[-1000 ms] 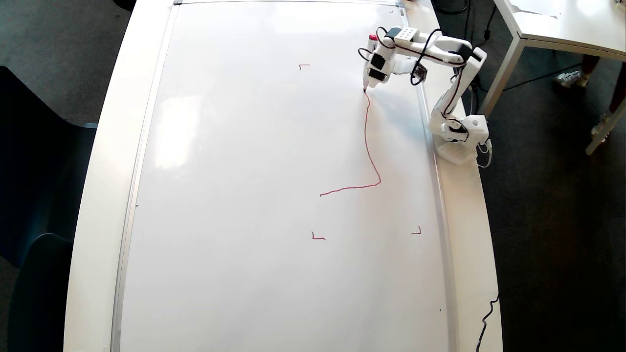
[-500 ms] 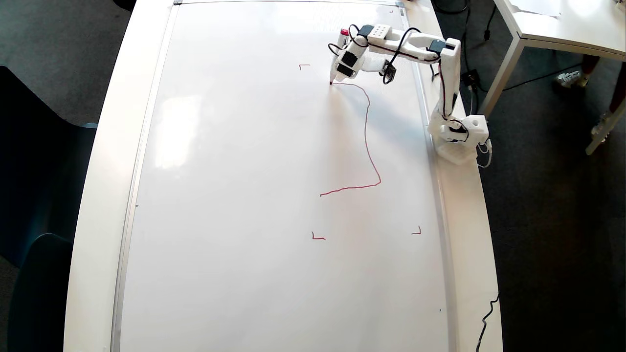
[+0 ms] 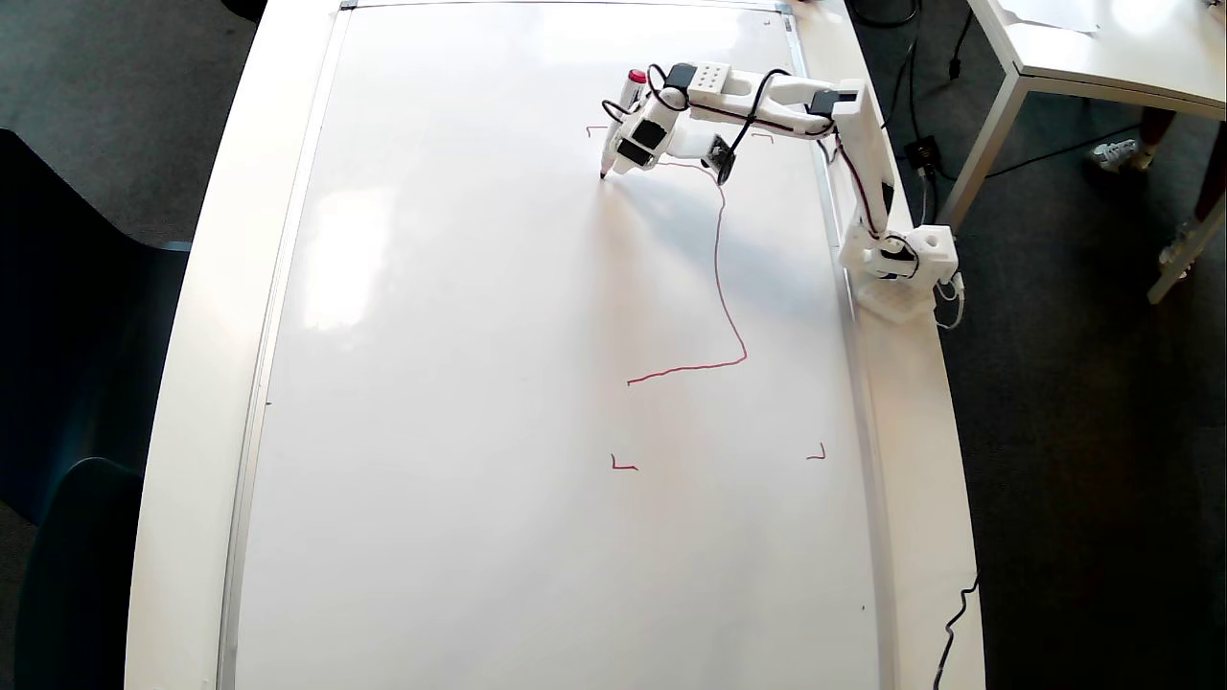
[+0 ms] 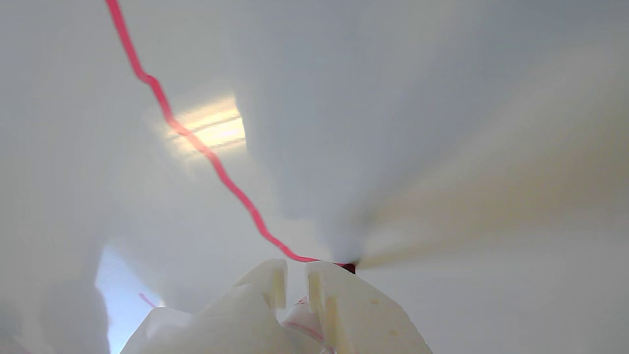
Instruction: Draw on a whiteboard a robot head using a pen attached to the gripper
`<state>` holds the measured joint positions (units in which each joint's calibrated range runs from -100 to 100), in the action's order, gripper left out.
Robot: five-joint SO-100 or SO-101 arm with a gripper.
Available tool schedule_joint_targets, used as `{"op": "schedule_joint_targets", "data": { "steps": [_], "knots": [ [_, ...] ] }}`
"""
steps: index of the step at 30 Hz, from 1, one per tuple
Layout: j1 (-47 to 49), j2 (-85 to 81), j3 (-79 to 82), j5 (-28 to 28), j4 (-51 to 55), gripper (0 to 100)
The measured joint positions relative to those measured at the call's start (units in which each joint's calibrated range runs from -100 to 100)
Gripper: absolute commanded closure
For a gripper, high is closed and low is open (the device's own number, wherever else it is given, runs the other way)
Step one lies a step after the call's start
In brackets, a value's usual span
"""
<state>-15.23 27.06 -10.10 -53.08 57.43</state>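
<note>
**Up at the far end of the board, pen down on the outline**

Near the top of the whiteboard [image 3: 537, 383], as the overhead view shows it, I have the hand [image 3: 625, 158] reached out from the base at the right rim of the table [image 3: 911, 460]. It is clamped on the pen [image 3: 621, 125], red cap up, dark tip touching the board just below one of the red corner marks [image 3: 596, 128]. In the wrist view the tip [image 4: 349, 267] sits at the end of the red line, with the hand's white fingers [image 4: 339, 305] close on either side of the barrel.

The robot head [image 3: 721, 278] is only part drawn: one long side, a short bottom run and a top edge that meets the tip. I judge the outline roughly half done, with no inner features yet.

The pen looks light and stiff, its barrel smooth, so I expect it could twist or slide under side load. Mid-barrel, where it sits now, seems the right hold. The glossy board should give little drag, and the line's wobble suggests I keep pressure gentle and even.
</note>
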Motion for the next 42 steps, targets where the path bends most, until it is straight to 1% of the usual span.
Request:
{"op": "schedule_joint_targets", "data": {
  "steps": [4,7,21,31,42],
  "knots": [
    [3.8,0.0,-0.5,2.2,2.8,99],
    [7.7,-0.1,-0.5,5.0,5.5,99],
    [24.2,-0.1,-0.5,13.4,6.0,99],
    [34.5,-0.1,-0.5,18.2,6.0,99],
    [40.9,-0.1,-0.6,21.1,6.0,99]
  ]
}}
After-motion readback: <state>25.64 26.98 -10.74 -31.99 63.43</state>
